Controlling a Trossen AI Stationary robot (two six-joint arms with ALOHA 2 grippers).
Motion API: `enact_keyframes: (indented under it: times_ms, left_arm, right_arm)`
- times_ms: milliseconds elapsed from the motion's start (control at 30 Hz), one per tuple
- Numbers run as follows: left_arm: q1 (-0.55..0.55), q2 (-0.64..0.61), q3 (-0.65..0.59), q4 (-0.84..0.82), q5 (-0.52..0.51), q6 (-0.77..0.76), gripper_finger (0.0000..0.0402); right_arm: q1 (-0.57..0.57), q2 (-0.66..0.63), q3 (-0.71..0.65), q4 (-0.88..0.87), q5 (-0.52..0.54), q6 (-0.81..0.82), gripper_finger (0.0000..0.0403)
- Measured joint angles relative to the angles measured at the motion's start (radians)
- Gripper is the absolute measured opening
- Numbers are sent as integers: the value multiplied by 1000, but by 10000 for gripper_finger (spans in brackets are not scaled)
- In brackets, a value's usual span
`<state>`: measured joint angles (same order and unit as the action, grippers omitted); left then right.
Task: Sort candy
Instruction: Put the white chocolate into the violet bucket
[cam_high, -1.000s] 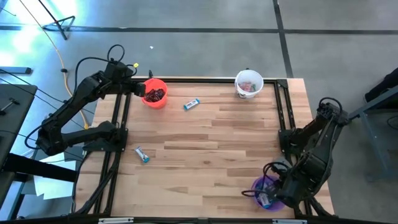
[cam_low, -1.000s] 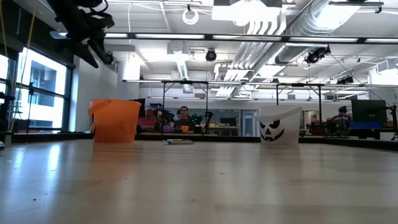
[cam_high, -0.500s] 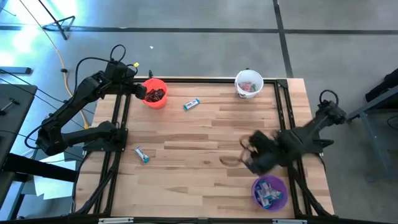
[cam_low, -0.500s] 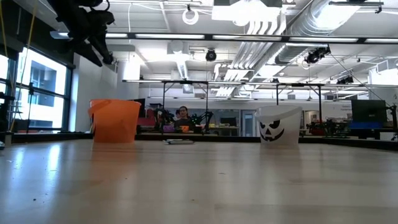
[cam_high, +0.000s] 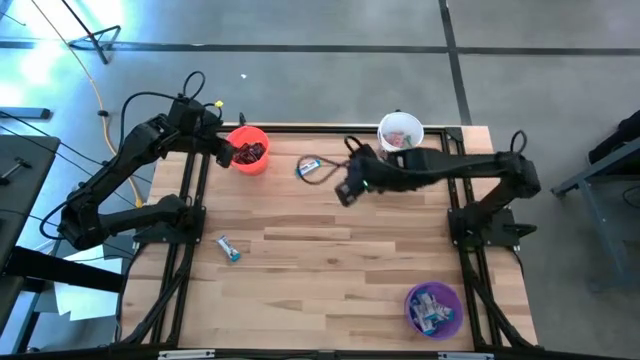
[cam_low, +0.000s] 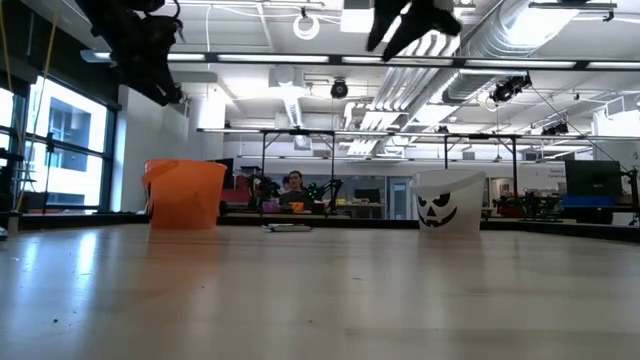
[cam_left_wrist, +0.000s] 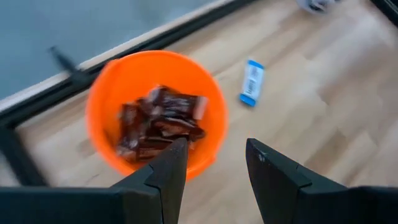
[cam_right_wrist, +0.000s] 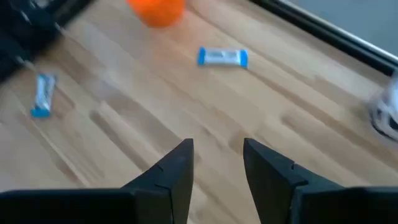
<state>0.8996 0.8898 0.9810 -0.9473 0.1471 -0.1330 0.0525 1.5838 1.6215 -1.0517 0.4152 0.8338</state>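
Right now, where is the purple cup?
In the high view, the purple cup stands near the table's front right corner, with blue-and-white candy inside, far from the orange cup and white cup at the back.

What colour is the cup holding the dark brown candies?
Orange cup, clearest in the left wrist view.

Around my wooden table (cam_high: 330, 230) I see a grey concrete floor (cam_high: 300, 70) with dark lines. Behind the table is a big workshop with a white ceiling, bright lamps (cam_low: 250, 57) and round pipes (cam_low: 520, 25). A tall window (cam_low: 62, 145) stands at one side, and a person (cam_low: 295, 184) sits far away among desks.
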Motion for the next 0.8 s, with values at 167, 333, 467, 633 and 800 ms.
enact_keyframes:
  times_ms: [167,333,467,633,800]
  left_arm:
    - [-8,3,0,12,163,193,152]
    - [-28,34,0,27,189,328,152]
    - [-53,83,0,26,204,385,152]
    - [-59,133,0,26,106,305,152]
    - [-59,128,0,45,-25,200,152]
  right_arm:
    - [-88,35,0,78,-58,-55,132]
    - [-120,58,0,75,-86,-144,132]
    - [-130,88,0,87,-82,-238,132]
    - [-168,129,0,94,-80,17,132]
    - [-184,183,0,122,100,334,132]
